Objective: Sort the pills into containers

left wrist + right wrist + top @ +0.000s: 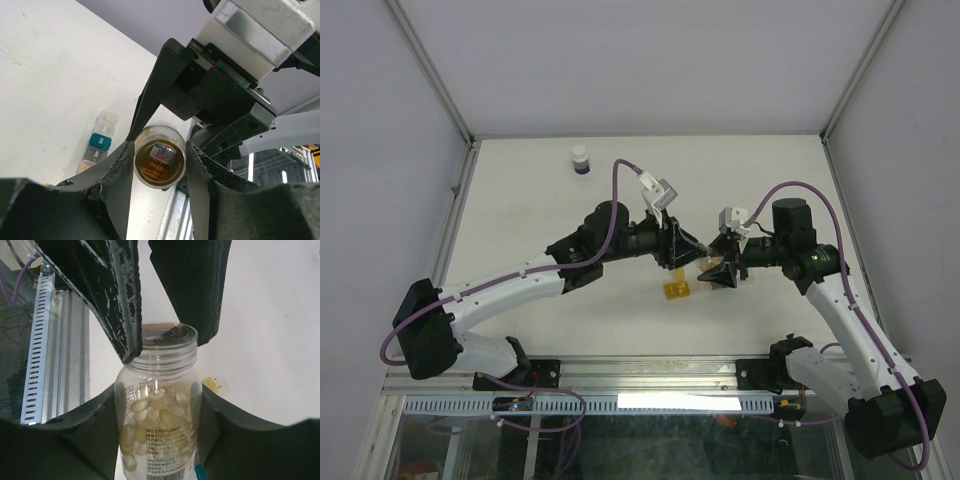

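Observation:
A clear pill bottle (159,430) full of pale oval pills (150,415) hangs over the table, and my right gripper (159,407) is shut on its body. My left gripper (160,150) faces the bottle's top (159,162), one finger pressed against each side of it. In the top view the two grippers (692,250) (717,268) meet at the bottle (708,262) in mid-table. The containers (100,142) lie in a short row on the table below: teal (100,141), clear ones, and yellow (676,290).
A small white bottle with a dark blue band (580,160) stands at the back left of the white table (520,200). A metal rail (42,340) runs along the near edge. White walls enclose the other sides.

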You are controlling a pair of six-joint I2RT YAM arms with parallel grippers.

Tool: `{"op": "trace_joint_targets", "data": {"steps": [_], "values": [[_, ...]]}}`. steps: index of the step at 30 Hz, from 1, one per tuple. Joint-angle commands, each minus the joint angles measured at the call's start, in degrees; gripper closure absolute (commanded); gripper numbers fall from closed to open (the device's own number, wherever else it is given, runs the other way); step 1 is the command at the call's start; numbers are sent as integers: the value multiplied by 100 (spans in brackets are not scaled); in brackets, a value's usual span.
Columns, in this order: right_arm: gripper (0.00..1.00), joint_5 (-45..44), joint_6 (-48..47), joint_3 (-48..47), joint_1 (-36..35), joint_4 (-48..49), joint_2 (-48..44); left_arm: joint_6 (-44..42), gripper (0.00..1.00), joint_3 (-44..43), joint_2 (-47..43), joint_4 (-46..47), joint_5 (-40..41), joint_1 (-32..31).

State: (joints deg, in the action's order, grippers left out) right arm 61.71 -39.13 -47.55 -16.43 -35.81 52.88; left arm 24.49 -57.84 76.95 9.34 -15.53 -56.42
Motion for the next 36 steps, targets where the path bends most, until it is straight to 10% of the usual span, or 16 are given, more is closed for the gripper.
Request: {"op": "trace_joint_targets", "data": {"steps": [1,7,14,20,36], "values": [[100,137,-14,-184,3,329,-68,-584,64,-265,142,-213,-677,-97],[100,145,-14,-184,5,329,-82,-2306,64,-331,252,-455,-1803,-59],[100,148,-27,-177,6,329,-111,-6349,54,-775,547,-1778,-3521,315],[100,118,-53,-167,8,325,-145,-5338,1,-1168,807,-883,-3269,718],[100,162,-52,-154,8,322,-120,249,1,1564,-975,2786,-2013,1011]]}}
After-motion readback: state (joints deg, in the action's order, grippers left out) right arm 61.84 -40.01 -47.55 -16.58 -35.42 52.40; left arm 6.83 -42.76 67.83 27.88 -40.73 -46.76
